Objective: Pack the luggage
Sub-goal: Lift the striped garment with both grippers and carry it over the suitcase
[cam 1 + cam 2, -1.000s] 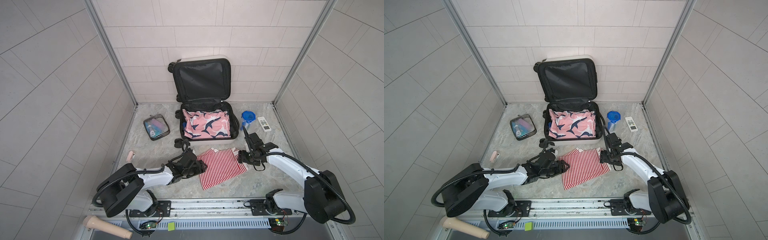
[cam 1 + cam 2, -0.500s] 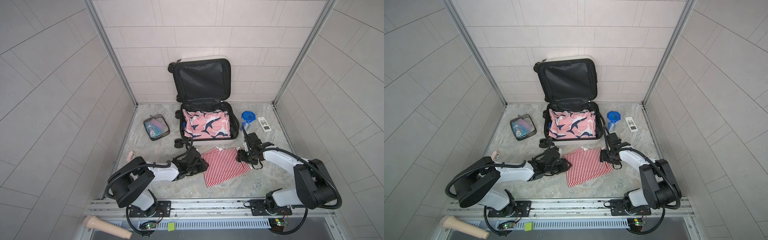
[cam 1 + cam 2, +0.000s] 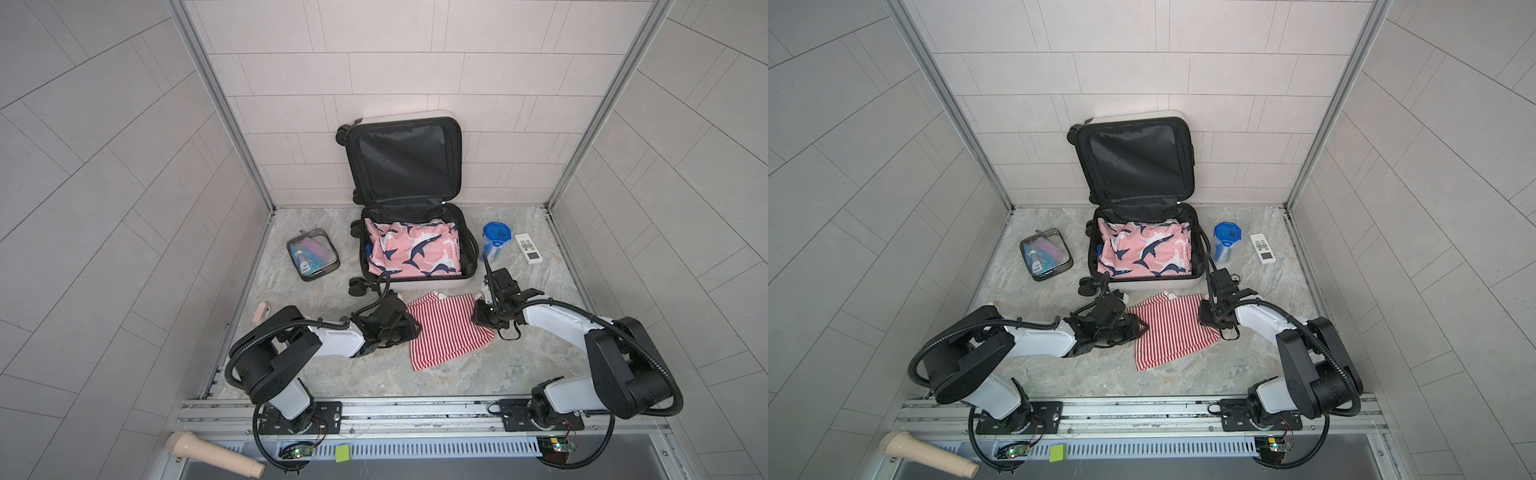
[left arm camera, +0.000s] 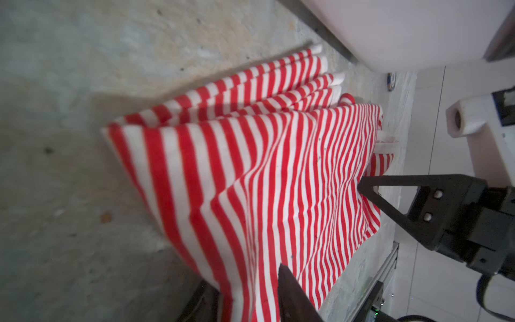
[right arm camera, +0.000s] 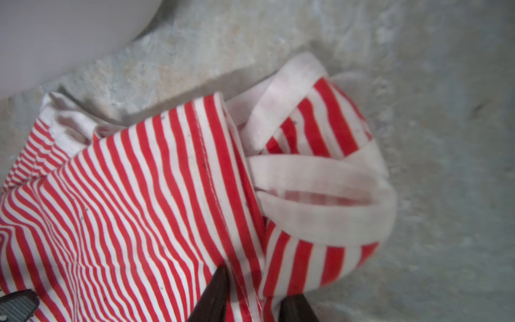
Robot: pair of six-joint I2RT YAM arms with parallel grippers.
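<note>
**Luggage.** The luggage (image 3: 432, 285) lies open at the back of the worktop (image 3: 457, 382). Its lid is propped against the rear wall and its base lies flat, facing up, with the hinge line running side to side. A pink shark-print cloth (image 3: 411, 253) covers most of the base.

**Load.** A folded striped shirt (image 3: 444, 332), red and white, lies on the worktop just in front of the base's near wall. Both top views show a narrow strip of bare worktop between them.

**Left claw** (image 3: 411, 328). It sits at the shirt's left edge. In the left wrist view the striped shirt (image 4: 250, 167) rises off the worktop and passes between the two dark fingers. I judge it to be pinching that edge.

**Right claw** (image 3: 476, 320). It sits at the shirt's far right corner. In the right wrist view a dark fingertip stands on each side of the hemmed fold (image 5: 245, 278). I judge it to be pinching the shirt.

**Governing relation.**
- The open base lies directly beyond both claws, toward the rear wall, and the shirt spans the gap between them.
- The right claw is slightly nearer, beside the front right corner of the case. The left claw sits close to the front left wheel.
- The near wall stands between the shirt and the base, so the next move probably calls for a joint lift and then a carry away from the robot.

**Risk.** An uneven lift could let the fold fall open.
</note>
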